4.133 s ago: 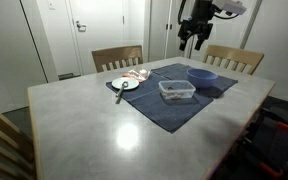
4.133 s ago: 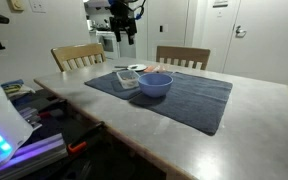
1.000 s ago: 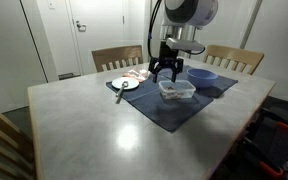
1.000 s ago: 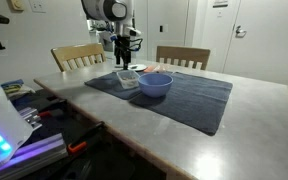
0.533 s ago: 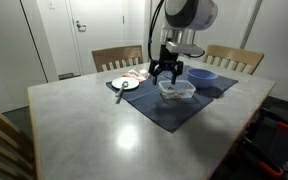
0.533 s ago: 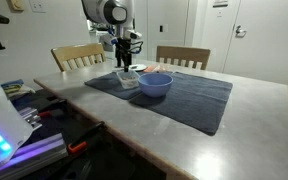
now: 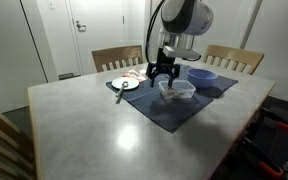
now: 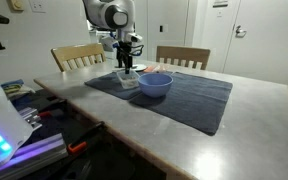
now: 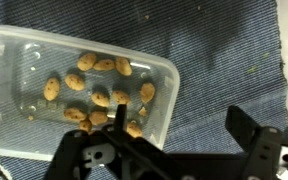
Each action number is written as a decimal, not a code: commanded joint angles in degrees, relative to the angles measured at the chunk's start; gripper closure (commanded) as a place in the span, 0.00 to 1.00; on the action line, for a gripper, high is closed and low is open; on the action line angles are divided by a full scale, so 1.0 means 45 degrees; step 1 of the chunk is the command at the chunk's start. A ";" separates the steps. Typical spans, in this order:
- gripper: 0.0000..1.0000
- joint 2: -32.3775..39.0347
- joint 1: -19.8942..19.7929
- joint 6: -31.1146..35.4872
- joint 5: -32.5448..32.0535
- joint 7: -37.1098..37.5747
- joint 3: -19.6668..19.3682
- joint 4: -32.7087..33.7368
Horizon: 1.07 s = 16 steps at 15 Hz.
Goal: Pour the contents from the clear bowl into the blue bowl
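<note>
The pincer point(image 9: 169, 145) is spread over the right rim of the clear bowl point(image 9: 44, 70), partly cut off by the wrist view's edge, and contact is unclear. The blue bowl point(image 7: 202, 76) sits just beside it on the table point(image 7: 94, 125), its inside hidden.

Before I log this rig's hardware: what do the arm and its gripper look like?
The arm is light grey-white with bulky rounded segments. Its gripper is black and two-fingered, with angular linkages. A black cable runs along the arm to the gripper; no markings can be made out.
</note>
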 commanded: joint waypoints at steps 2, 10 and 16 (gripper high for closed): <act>0.00 0.0839 -0.0304 0.0106 0.0567 -0.0805 0.0430 0.0958; 0.13 0.1519 -0.0489 -0.0009 0.0676 -0.1339 0.0591 0.1719; 0.63 0.1932 -0.0521 -0.0113 0.0601 -0.1523 0.0632 0.2122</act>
